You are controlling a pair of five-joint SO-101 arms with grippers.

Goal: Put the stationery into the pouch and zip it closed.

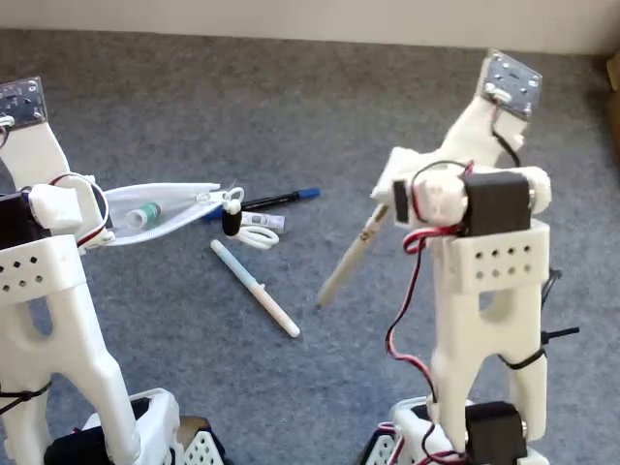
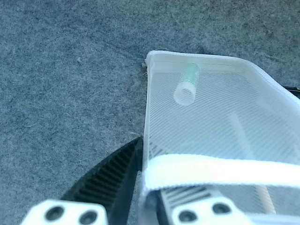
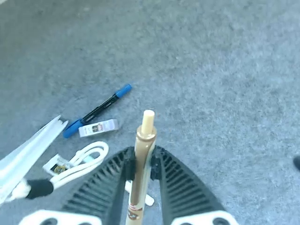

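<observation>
A white mesh pouch point(image 1: 160, 211) point(image 2: 211, 122) is held up open-mouthed at the left, with a small green-and-white tube point(image 1: 145, 214) point(image 2: 186, 84) inside it. My left gripper point(image 1: 97, 231) point(image 2: 143, 157) is shut on the pouch's edge. My right gripper point(image 1: 385, 208) point(image 3: 143, 152) is raised above the carpet, shut on a beige pen point(image 1: 351, 260) point(image 3: 142, 159) that slants down toward the floor. On the carpet lie a black-and-blue pen point(image 1: 276, 201) point(image 3: 96, 111), a pale blue-and-white pen point(image 1: 255, 288), a small white box point(image 1: 263, 221) point(image 3: 98, 127) and a coiled white cable point(image 1: 252, 235) point(image 3: 79, 161).
Grey carpet point(image 1: 387, 116) covers the whole work area. The loose items cluster just right of the pouch's mouth, between the two arms. Both arm bases point(image 1: 455, 426) stand at the near edge.
</observation>
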